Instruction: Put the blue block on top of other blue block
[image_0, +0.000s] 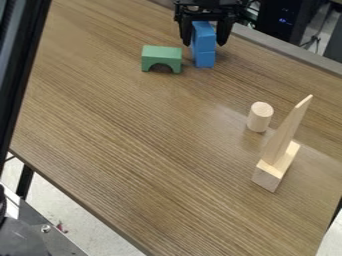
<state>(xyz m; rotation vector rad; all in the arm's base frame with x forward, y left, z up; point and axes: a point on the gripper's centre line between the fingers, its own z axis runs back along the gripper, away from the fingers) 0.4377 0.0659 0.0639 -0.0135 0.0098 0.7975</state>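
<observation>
The black gripper (205, 42) hangs down at the top edge, right of centre, around the upper blue block. That upper blue block (204, 38) stands upright, directly over the lower blue block (205, 59), and the two look to be touching. The lower block rests on the wooden table. Whether the gripper still bears on the upper block cannot be made out.
A green arch block (161, 58) stands just left of the blue blocks. Toward the right are a pale wooden cylinder (260, 117) and a wooden block (276, 167) with a tall pointed piece (287, 131) upright on it. The table (133, 135) has its far edge behind the gripper.
</observation>
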